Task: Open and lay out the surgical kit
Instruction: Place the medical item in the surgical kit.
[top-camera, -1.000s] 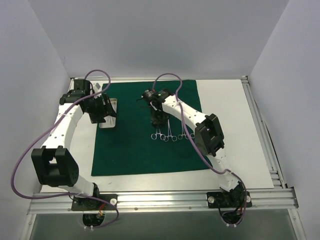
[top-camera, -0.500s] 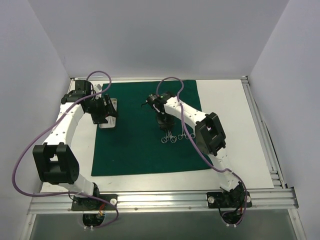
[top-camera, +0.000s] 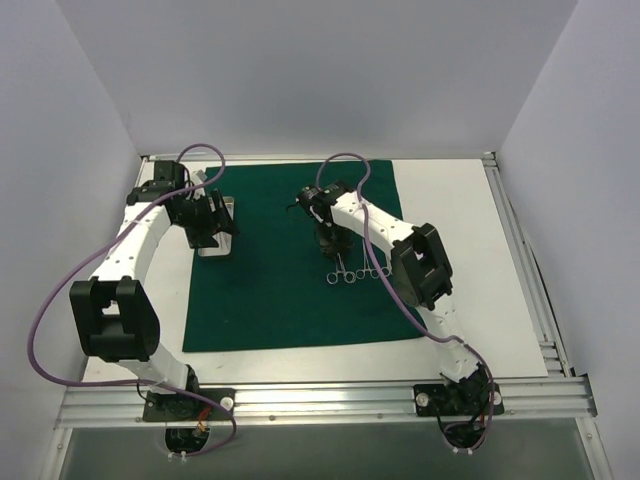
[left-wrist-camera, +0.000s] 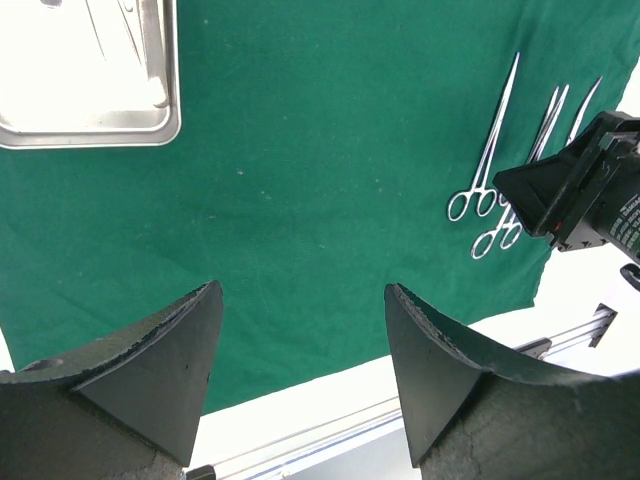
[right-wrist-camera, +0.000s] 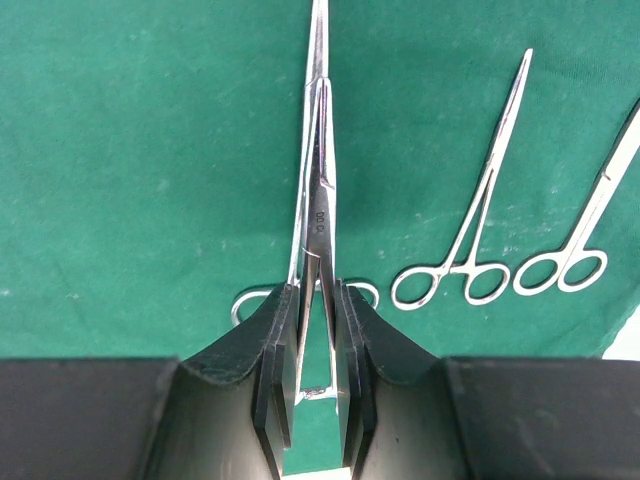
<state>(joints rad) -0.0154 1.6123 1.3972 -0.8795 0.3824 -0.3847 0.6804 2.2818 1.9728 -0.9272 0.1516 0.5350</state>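
One: Three forceps (right-wrist-camera: 470, 240) lie side by side on the green cloth (top-camera: 270, 300), rings toward the arms. Why does the right claw (right-wrist-camera: 315, 292) hang over the leftmost one?

Two: It is nearly closed, pinching another forceps (right-wrist-camera: 320, 190) near one end, with the rest pointing out ahead. It probably means to add them to the row. They sit directly above a forceps, though, so a sideways shift seems needed first.

One: And the left claw (left-wrist-camera: 302, 290)?

Two: It is wide open and holds nothing. It hovers above the cloth near the silver tray (left-wrist-camera: 90, 137), which sits at the cloth's far-left part. Likely it waits there so as not to crowd the right arm. Glare washes out most of the tray.

One: What has changed over the last second?

Two: The right claw has slid rightward, toward the row. The left arm has barely moved, and the cloth stays spread flat on the white surface (top-camera: 470, 250).
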